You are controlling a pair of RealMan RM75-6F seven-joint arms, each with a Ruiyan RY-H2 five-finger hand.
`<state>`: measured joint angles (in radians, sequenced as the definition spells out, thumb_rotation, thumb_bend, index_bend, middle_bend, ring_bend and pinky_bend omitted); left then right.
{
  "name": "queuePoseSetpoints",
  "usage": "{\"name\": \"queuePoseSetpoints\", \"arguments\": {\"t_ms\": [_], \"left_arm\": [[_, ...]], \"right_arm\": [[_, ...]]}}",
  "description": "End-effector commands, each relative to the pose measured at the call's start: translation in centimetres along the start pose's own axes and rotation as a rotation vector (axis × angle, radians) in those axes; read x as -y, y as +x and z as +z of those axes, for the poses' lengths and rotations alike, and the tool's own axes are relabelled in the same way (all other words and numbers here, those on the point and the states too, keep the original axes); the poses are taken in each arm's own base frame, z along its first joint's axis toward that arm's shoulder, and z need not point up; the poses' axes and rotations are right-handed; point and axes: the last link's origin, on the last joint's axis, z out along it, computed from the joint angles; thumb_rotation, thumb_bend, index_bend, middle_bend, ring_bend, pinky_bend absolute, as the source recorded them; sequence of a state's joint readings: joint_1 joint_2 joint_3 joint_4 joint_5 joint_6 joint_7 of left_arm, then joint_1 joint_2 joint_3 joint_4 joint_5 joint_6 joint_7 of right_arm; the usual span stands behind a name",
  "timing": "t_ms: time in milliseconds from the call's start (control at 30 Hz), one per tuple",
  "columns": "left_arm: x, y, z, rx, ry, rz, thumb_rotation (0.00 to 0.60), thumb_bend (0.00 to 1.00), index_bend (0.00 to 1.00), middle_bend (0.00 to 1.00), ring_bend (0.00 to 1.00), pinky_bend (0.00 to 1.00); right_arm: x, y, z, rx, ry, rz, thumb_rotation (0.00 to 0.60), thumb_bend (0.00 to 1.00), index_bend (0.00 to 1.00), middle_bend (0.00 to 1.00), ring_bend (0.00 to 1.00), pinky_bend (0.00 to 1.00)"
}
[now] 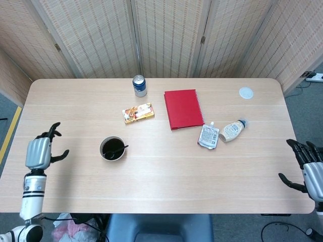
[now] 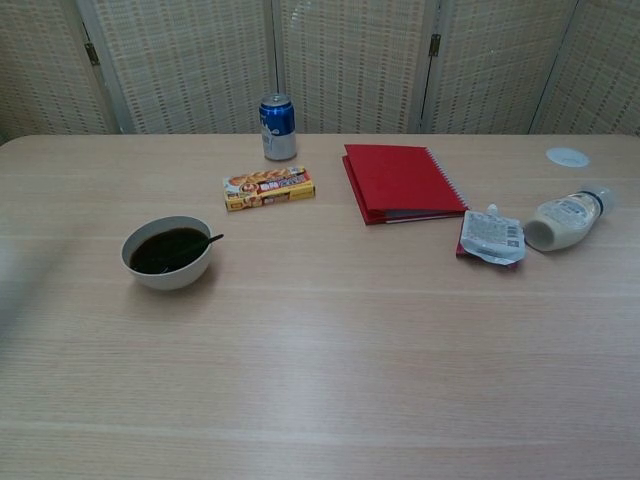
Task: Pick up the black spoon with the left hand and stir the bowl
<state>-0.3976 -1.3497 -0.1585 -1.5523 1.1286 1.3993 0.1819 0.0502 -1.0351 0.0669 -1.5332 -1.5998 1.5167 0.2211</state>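
Black spoon (image 2: pixel 196 246) mostly sunk in bowl (image 2: pixel 167 272); handle tip shows.

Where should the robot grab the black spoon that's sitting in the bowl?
Probably by the handle tip of the black spoon, the only part poking out over the rim of the bowl on the side away from the left hand. The rest sits in dark liquid, so coming down from above that far rim looks best.

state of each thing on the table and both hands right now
bowl: upright, holds dark liquid
black spoon: resting in the bowl, handle over the rim
can: upright
red notebook: closed, flat
bottle: on its side
pouch: lying flat
left hand: open, empty
right hand: open, empty
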Motion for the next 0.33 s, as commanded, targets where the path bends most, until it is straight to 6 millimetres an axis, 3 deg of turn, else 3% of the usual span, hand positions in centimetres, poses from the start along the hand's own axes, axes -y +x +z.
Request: {"name": "queuePoseSetpoints", "arguments": {"t_ms": [33, 333], "left_arm": [[1.6, 0.7, -2.8, -0.02, 0.008, 0.057, 0.6, 0.25, 0.17, 0.38, 0.34, 0.38], [3.4, 2.1, -6.2, -0.033, 0.01, 0.146, 0.6, 0.25, 0.19, 0.37, 0.34, 0.36]], "right_arm": [[0.3, -0.5, 0.0, 0.017, 0.012, -0.012, 0.6, 0.16, 0.0, 0.1, 0.11, 0.08], [0.6, -1.4, -0.2, 0.022, 0.003, -0.005, 0.6, 0.16, 0.0, 0.09, 0.09, 0.08]]}}
